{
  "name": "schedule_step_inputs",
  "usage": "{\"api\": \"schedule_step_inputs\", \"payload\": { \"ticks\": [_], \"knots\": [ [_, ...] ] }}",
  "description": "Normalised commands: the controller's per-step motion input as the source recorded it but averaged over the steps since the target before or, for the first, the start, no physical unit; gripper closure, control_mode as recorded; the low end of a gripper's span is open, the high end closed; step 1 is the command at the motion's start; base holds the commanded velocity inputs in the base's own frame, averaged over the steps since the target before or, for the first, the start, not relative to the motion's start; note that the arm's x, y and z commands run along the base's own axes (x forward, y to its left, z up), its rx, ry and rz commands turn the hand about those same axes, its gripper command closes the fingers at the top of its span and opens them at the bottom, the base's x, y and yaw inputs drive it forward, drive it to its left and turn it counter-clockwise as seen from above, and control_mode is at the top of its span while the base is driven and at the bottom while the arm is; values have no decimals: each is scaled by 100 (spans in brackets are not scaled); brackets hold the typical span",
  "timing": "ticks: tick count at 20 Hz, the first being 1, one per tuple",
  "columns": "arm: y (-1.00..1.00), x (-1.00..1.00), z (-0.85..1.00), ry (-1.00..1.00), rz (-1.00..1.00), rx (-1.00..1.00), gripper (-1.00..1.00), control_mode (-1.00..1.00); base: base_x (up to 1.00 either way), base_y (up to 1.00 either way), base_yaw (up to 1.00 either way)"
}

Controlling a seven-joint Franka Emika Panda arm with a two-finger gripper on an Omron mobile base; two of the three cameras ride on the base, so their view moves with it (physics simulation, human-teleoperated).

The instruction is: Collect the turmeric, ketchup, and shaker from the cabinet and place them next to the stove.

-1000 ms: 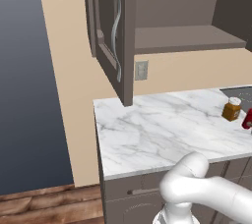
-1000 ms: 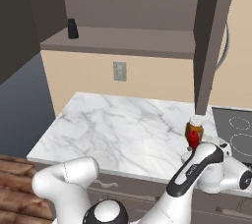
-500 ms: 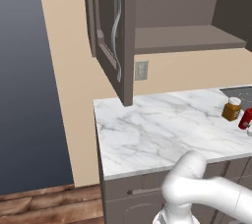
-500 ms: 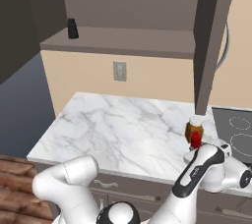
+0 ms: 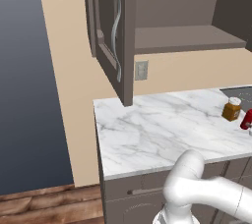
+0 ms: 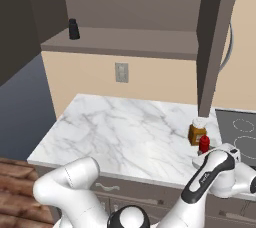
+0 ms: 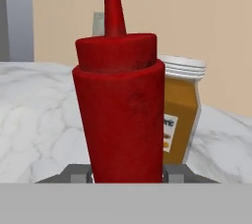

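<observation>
We see the red ketchup bottle (image 7: pixel 120 105) standing upright right in front of the hand camera, its base set between the two fingers (image 7: pixel 78 173), one grey tip showing on each side of it. The fingers are clenched on the ketchup bottle, gripping it low on the body. Its pointed nozzle runs up past the top edge of that view.

Just behind the bottle, to its right in the hand view, stands the turmeric jar (image 7: pixel 179 115), amber with a ribbed white lid. We can see a pale label on it with a small dark mark, but the writing is too small for us to read. The ketchup bottle carries no label that we can make out.

From the right base view, the ketchup bottle (image 6: pixel 204 143) sits at the near right part of the white marble tabletop (image 6: pixel 125 132), just beside the jar (image 6: pixel 197 132), and both are close to the left edge of the dark stove (image 6: pixel 240 132). The gripper (image 6: pixel 210 153) is at the bottle, at the end of the white arm. In the left base view the jar (image 5: pixel 232 109) and the bottle (image 5: pixel 246 119) appear at the far right edge.

On the cabinet (image 6: pixel 150 17) shelf we count one small dark shaker (image 6: pixel 74 29), standing at the left end. The cabinet door (image 5: pixel 110 31) hangs open, with its wavy silver handle showing. We count one bottle, one jar, one shaker. One wall outlet (image 6: pixel 121 72) sits on the beige wall below the shelf.
</observation>
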Motion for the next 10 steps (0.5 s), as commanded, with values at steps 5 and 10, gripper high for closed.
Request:
{"api": "schedule_step_inputs", "payload": {
  "ticks": [5, 10],
  "knots": [
    [-4, 0, -2, 0, 0, 0, 100, -100, 0, 0, 0],
    [0, 0, -12, 0, 0, 0, 100, -100, 0, 0, 0]
  ]
}}
